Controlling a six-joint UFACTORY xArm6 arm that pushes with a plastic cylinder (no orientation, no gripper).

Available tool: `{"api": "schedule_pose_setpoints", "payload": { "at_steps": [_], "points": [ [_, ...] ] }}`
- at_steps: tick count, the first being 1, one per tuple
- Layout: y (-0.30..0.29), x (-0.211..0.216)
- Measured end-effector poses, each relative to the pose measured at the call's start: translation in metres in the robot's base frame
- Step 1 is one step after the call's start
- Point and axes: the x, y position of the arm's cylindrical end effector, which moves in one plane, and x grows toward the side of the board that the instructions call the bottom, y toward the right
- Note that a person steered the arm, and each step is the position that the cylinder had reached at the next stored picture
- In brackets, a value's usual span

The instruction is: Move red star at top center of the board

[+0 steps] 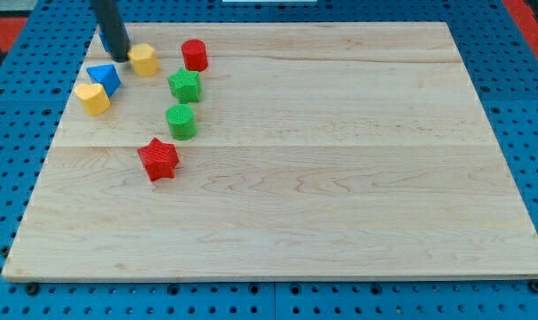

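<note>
Camera view: my tip point(119, 57) sits at the far-left of the wooden board point(340, 178), just left of a yellow block point(144, 60), touching or nearly so, grasping nothing. Red star point(158, 158) lies left of centre, well apart from the tip. Beyond it: green cylinder point(180, 120), green star point(185, 85), red cylinder point(194, 54). Blue block point(103, 78) and yellow heart point(92, 98) at left edge
</note>
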Motion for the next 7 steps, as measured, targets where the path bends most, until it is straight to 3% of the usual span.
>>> {"api": "schedule_pose_setpoints", "payload": {
  "at_steps": [1, 3, 4, 6, 7],
  "points": [
    [0.066, 0.014],
    [0.041, 0.033],
    [0.029, 0.069],
    [0.016, 0.178],
    [0.071, 0.224]
  ]
}}
